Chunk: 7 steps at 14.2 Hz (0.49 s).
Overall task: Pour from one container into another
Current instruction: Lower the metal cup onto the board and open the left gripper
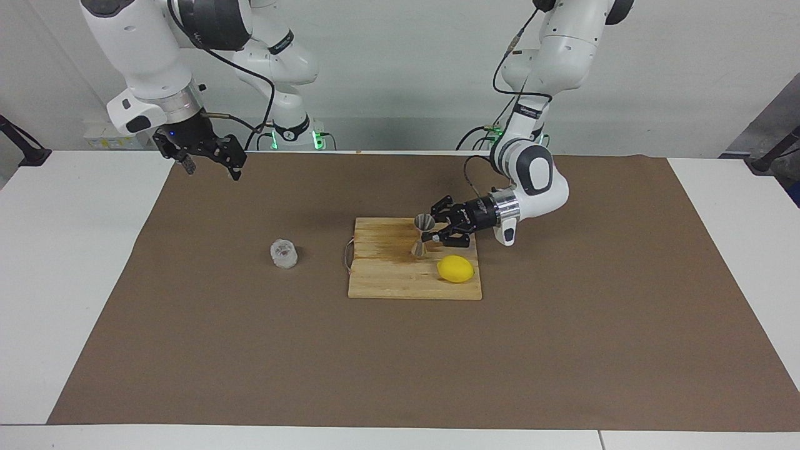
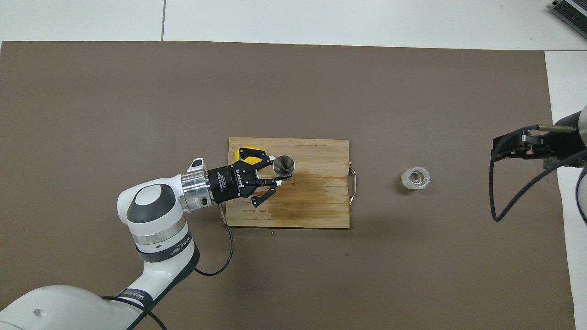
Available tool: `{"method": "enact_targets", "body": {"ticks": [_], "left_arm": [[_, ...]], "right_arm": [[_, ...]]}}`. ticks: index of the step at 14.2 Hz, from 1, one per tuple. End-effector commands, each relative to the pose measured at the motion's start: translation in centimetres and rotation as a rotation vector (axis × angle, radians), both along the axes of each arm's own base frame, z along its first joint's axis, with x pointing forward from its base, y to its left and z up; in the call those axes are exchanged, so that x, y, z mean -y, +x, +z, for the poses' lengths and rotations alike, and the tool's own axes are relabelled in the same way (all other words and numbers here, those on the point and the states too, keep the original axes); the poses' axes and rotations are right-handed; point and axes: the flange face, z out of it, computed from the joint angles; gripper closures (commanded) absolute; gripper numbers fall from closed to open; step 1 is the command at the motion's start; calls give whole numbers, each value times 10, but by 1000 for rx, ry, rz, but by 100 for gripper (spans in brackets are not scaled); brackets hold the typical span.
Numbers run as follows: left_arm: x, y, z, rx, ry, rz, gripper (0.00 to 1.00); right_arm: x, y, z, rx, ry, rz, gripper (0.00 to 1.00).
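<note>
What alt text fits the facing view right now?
The left gripper holds a silvery steel hourglass jigger upright over a wooden cutting board with a yellow lemon. A small clear cup sits on brown paper; the right gripper waits open.

The small hourglass-shaped steel jigger (image 1: pixel 423 235) gleams, polished. The rectangular slatted wooden board (image 1: pixel 400 281) looks matt and stained. The squat translucent plastic cup (image 1: pixel 284 254) is cloudy. Matt brown paper (image 1: pixel 400 362) covers the smooth white counter (image 1: pixel 62 281).

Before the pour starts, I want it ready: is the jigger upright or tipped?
Upright: the jigger stands mouth-up in the left gripper, over the cutting board.
</note>
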Motion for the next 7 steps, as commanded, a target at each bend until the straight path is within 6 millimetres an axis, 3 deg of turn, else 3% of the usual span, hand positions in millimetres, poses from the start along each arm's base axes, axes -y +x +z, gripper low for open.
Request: {"method": "enact_targets", "body": {"ticks": [1,3,7], "left_arm": [[6,-11,-13,14,11,21,100],[6,-15,-25,22,14,34,100],[14,-22,-30,24,11,32,100]], "right_arm": [[2,-7,1,2,18,7,0],[2,-7,1,2,18,7,0],[2,-7,1,2,18,7,0]]}}
